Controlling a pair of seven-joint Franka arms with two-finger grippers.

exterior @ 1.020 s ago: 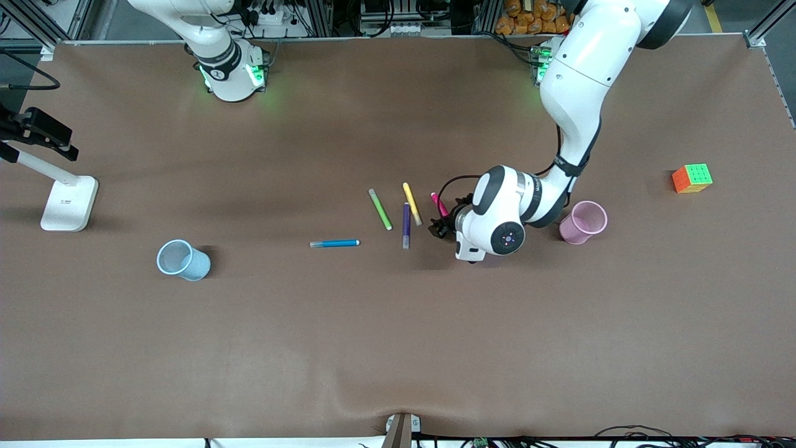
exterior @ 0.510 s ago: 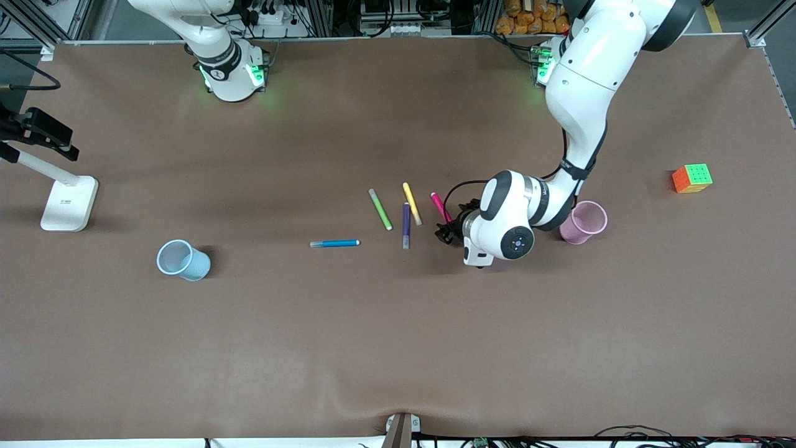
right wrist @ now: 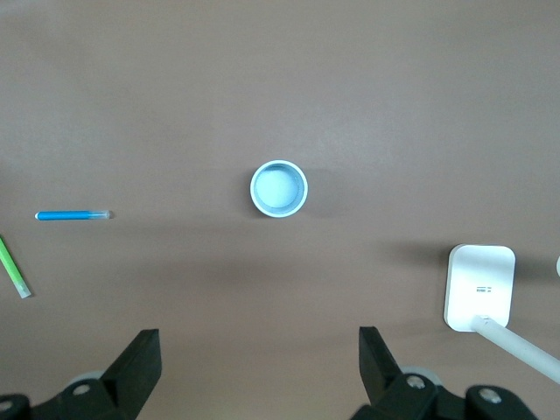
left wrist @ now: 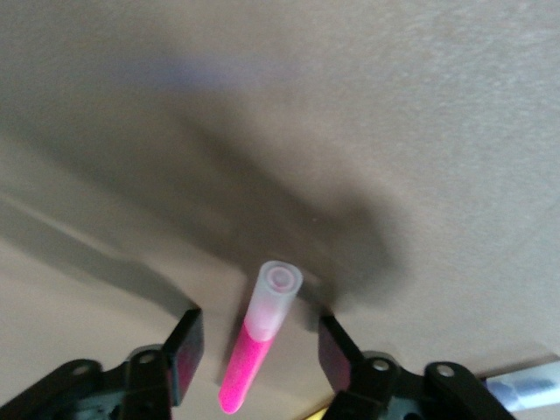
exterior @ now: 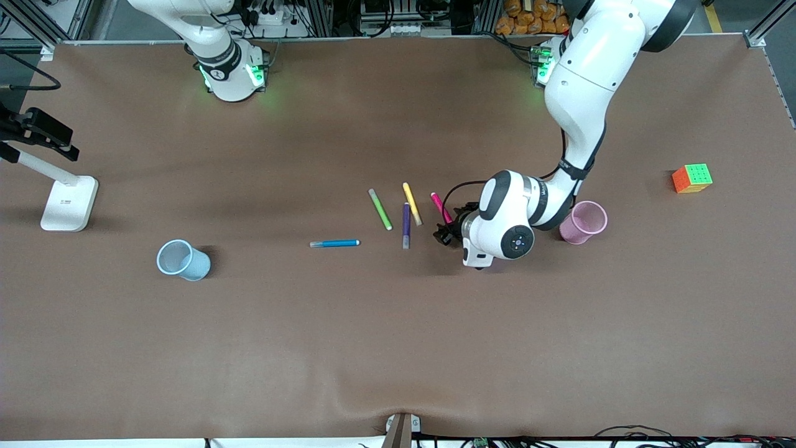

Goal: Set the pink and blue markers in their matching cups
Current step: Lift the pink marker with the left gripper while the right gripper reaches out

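The pink marker (exterior: 441,207) lies on the brown table beside the other pens, its pale cap (left wrist: 273,297) pointing away from the wrist. My left gripper (exterior: 445,231) is down at the table and straddles it. In the left wrist view the left gripper (left wrist: 259,339) is open, with a gap between the pink marker (left wrist: 245,372) and each finger. The pink cup (exterior: 583,222) stands upright just past the left wrist. The blue marker (exterior: 336,243) lies flat toward the right arm's end, and the blue cup (exterior: 182,260) stands farther that way. My right gripper (right wrist: 260,363) hangs open, high over the blue cup (right wrist: 279,188).
A green pen (exterior: 380,209), a yellow pen (exterior: 411,203) and a dark purple pen (exterior: 406,225) lie close beside the pink marker. A colour cube (exterior: 692,178) sits toward the left arm's end. A white stand base (exterior: 68,202) sits near the right arm's end.
My left hand has shifted slightly toward the pink cup, uncovering more of the pink marker. The pens, the cups and the right arm have not moved.
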